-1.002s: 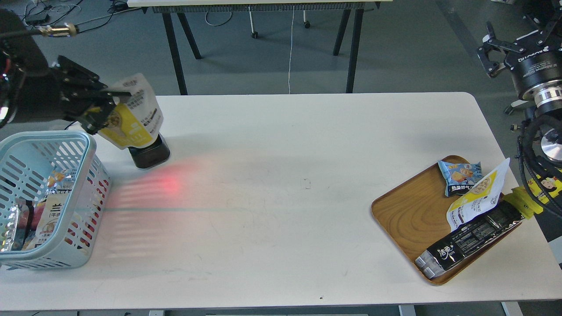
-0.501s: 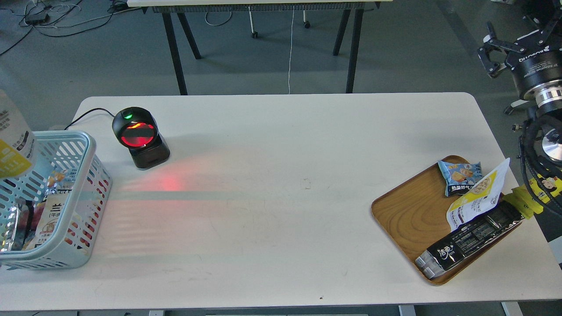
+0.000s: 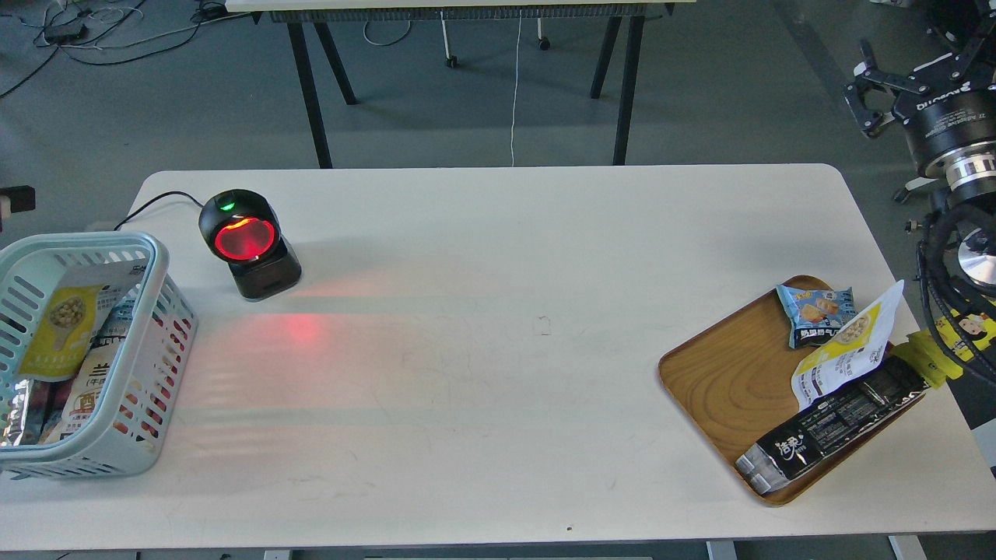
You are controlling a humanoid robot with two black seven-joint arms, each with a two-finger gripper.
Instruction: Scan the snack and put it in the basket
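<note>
The snack (image 3: 61,330) lies inside the basket (image 3: 159,268), yellow face up, resting tilted on the other packets in there. So the placing step looks done for this pouch; nothing grips it.

The left arm barely shows, only a small dark piece at the left edge of the view above the basket, and its fingers are out of sight, so I cannot tell how they stand. The right gripper (image 3: 875,97) hangs up at the far right, off beyond the surface (image 3: 498,373), with nothing between its fingers (image 3: 856,109), which look spread apart and empty.

The scanner (image 3: 247,241) glows red with a green dot on top, well away to the left of those right fingers and just beside the basket.

Below and a little left of the right fingers sits the wooden tray (image 3: 724,381), holding a small blue packet (image 3: 815,313), a larger yellow-and-white pouch (image 3: 844,350) and a long black packet (image 3: 832,424).

My read: if more items are to follow, the right fingers would need to come down over the tray and pick one cleanly from that overlapping pile.
</note>
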